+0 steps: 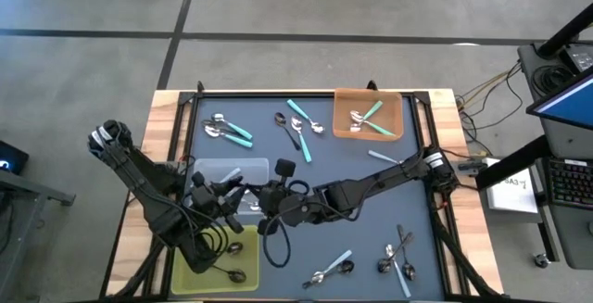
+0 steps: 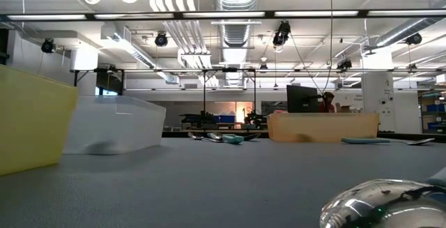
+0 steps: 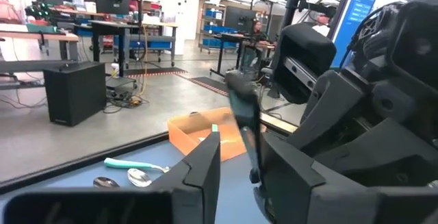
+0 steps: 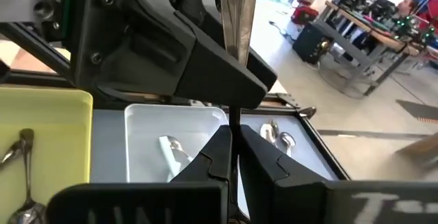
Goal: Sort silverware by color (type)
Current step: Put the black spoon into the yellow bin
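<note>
Meeting just beside the clear tray (image 1: 232, 171), the right pincer (image 4: 233, 138) is clamped on a dark metal spoon (image 4: 237, 18) (stiff, slick; grip mid-handle); whether the left pincer (image 3: 236, 152) grips it, I cannot tell.

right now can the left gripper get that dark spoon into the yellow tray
Probably yes. The left gripper and the right gripper meet around a dark metal spoon near the clear tray. The right gripper is shut on it, so it must let go first. The yellow tray lies close below.
</note>
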Robot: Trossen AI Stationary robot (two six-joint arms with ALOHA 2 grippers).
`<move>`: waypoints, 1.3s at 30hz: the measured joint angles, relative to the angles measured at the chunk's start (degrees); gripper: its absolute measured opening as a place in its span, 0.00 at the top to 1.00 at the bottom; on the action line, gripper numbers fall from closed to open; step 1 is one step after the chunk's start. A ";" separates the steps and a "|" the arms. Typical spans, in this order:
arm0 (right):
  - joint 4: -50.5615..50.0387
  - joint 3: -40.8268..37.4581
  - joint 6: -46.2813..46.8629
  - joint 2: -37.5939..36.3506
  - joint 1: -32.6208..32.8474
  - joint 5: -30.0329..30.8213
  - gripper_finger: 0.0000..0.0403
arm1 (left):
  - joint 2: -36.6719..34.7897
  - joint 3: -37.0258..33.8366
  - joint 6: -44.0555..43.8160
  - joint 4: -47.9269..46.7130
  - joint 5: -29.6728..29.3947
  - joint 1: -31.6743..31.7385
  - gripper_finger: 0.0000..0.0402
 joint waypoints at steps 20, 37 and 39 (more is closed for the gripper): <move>-6.11 -0.02 2.15 -1.00 -0.01 -3.59 0.83 | -0.07 -0.02 -0.30 -1.78 8.57 0.34 1.00; -41.60 0.03 31.66 -6.35 -0.13 -12.43 0.66 | -7.48 2.84 20.06 5.51 49.76 0.41 1.00; -44.12 0.04 32.59 -6.36 -0.13 -13.03 0.68 | -8.08 4.33 21.56 3.90 56.01 0.66 1.00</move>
